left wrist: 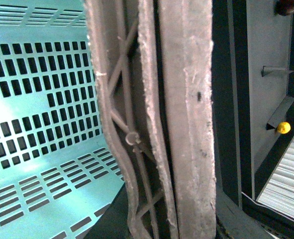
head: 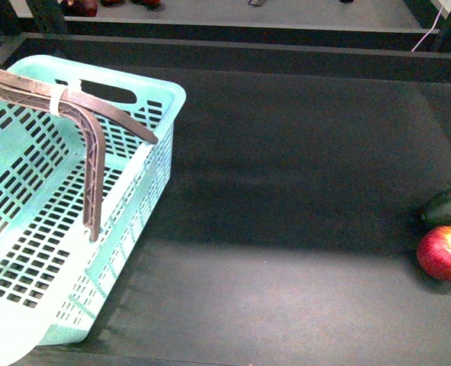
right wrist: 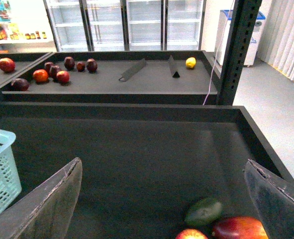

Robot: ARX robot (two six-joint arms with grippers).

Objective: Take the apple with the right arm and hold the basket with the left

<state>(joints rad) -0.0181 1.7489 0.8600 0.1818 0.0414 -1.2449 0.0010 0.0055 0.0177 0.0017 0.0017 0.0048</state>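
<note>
The mint-turquoise basket [head: 72,229] stands tilted at the left of the dark tray. Its brown handles [head: 95,152] are swung up and tied with a white zip tie [head: 59,99]. In the left wrist view the handles [left wrist: 122,124] fill the middle, and my left gripper [left wrist: 159,209] is shut on them beside the basket wall [left wrist: 37,99]. The red apple [head: 445,253] lies at the tray's right edge. My right gripper [right wrist: 162,162] is open, its fingers [right wrist: 47,199] wide apart above the tray. The apple [right wrist: 190,234] shows low between them, untouched.
A dark green oval fruit [head: 448,206] [right wrist: 203,211] lies just behind the apple, with another dark red fruit [right wrist: 239,228] beside it. The tray's raised rim [right wrist: 256,134] runs along the right. A farther shelf holds several red fruits [right wrist: 62,69] and a yellow one [right wrist: 190,62]. A black post [right wrist: 239,50] stands to the right.
</note>
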